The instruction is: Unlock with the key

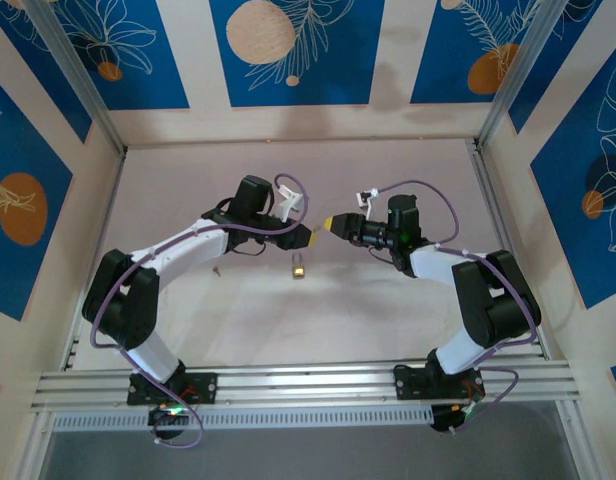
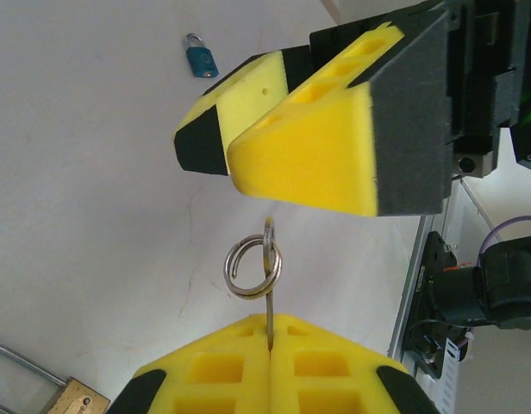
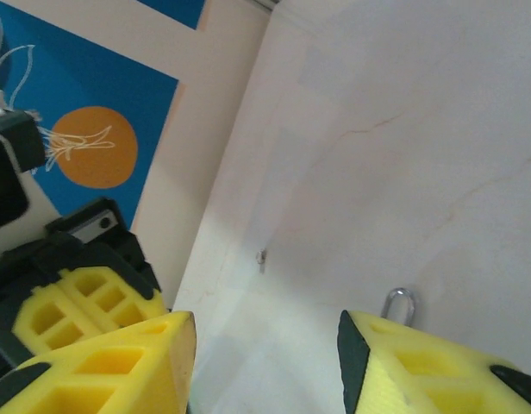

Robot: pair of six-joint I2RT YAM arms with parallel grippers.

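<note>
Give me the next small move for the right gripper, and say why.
Probably ease the right gripper a little closer to the key, so the key's free end sits between its fingers before it closes. The left gripper is shut on the key's other end, and the right jaws stand open just beyond the tip.

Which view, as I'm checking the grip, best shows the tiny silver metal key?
The left wrist view: the tiny silver metal key stands edge-on, close up, pinched between the left gripper's yellow fingers, its silver split ring beyond them. In the top and right wrist views it is too small or hidden to tell.
</note>
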